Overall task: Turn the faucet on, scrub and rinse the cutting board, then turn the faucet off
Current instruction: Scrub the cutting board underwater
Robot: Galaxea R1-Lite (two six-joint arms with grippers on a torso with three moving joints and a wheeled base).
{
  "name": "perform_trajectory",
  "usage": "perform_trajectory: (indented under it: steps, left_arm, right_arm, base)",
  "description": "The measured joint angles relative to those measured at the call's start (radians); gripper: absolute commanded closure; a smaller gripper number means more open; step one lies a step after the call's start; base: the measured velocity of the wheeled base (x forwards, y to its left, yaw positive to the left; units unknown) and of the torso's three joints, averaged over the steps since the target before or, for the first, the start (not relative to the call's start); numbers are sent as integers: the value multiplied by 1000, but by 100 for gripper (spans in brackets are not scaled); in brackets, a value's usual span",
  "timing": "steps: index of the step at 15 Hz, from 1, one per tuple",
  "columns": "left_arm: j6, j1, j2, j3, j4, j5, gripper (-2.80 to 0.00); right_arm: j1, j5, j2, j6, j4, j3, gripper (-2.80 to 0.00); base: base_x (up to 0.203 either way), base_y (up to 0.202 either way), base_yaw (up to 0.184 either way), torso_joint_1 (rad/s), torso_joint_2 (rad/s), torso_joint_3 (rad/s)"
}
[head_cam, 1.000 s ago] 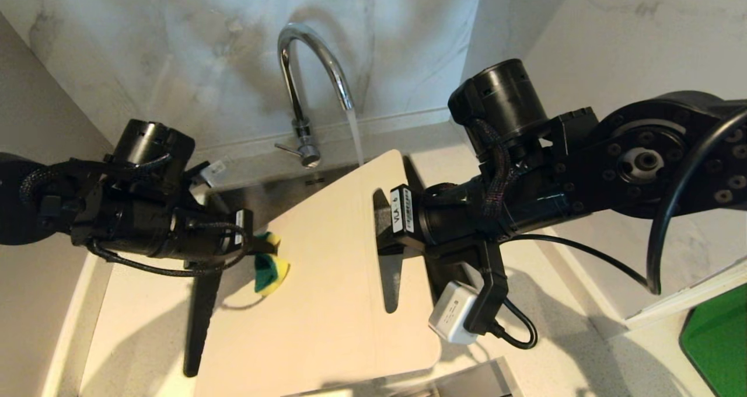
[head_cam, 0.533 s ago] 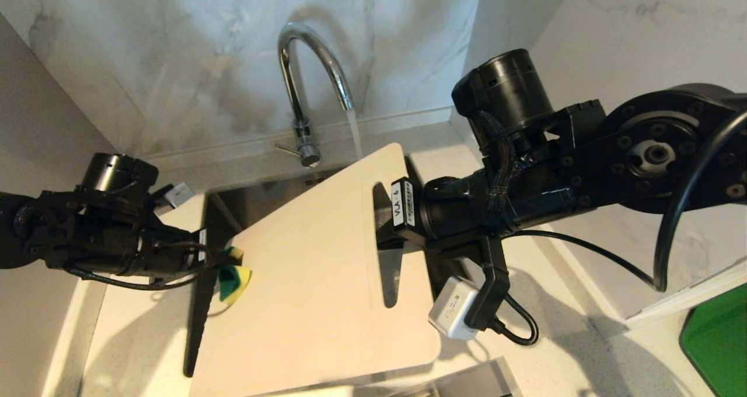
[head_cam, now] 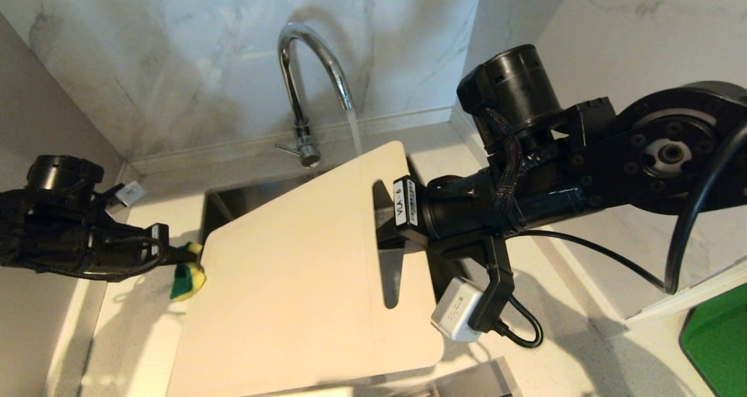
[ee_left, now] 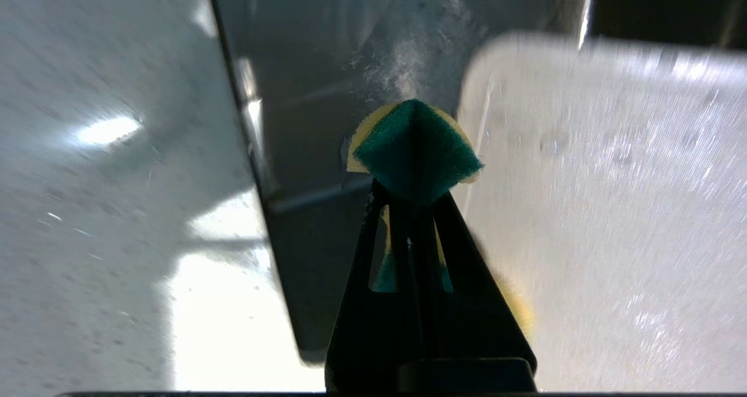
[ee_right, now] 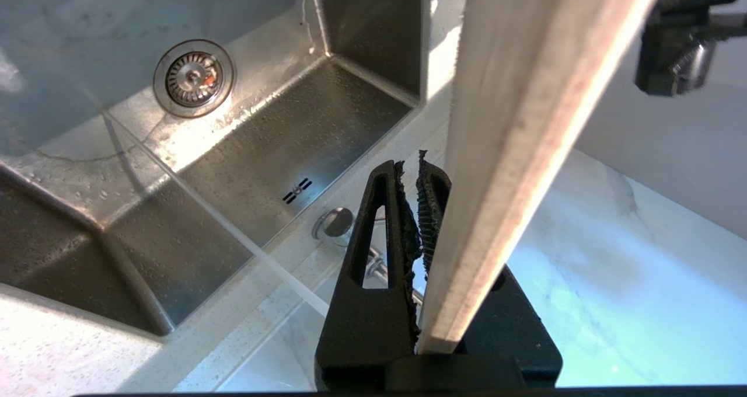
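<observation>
The chrome faucet (head_cam: 303,82) is running; its stream (head_cam: 355,131) falls past the far edge of the cutting board (head_cam: 303,280) into the sink. The beige board is held tilted above the sink. My right gripper (head_cam: 382,227) is shut on it at the handle cutout, and the board's edge (ee_right: 525,122) runs past that gripper (ee_right: 411,169) in the right wrist view. My left gripper (head_cam: 185,256) is shut on a green-and-yellow sponge (head_cam: 188,275). It hangs just off the board's left edge, above the countertop. The sponge (ee_left: 414,146) sticks out beyond the left gripper (ee_left: 411,201), with the wet board (ee_left: 607,210) beside it.
The steel sink (ee_right: 280,140) with its drain (ee_right: 194,79) lies under the board. Marble walls close in behind and on both sides. Pale countertop (head_cam: 134,327) runs along the left. A green object (head_cam: 715,344) sits at the far right.
My left gripper has carried the sponge leftward off the board's face, past its left edge. The board's near left corner has swung further left. The right arm has hardly moved.
</observation>
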Motion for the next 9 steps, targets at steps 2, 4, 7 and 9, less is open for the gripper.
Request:
perform_trajectory:
  steps: [2, 4, 7, 9]
  left_arm:
    - [-1, 10, -11, -54, 29, -9, 0]
    - [-5, 7, -36, -136, 105, -14, 0]
    - [-45, -77, -89, -304, 271, -13, 0]
    - [-76, -190, -117, -402, 355, 7, 0]
  right_arm:
    - [0, 0, 0, 0, 0, 0, 0]
    - [0, -1, 0, -1, 1, 1, 0]
    - [0, -1, 3, -1, 1, 6, 0]
    - [-1, -1, 5, 0, 1, 6, 0]
  base:
    - [0, 0, 0, 0, 0, 0]
    - [0, 0, 0, 0, 0, 0]
    - [0, 0, 0, 0, 0, 0]
    - [0, 0, 0, 0, 0, 0]
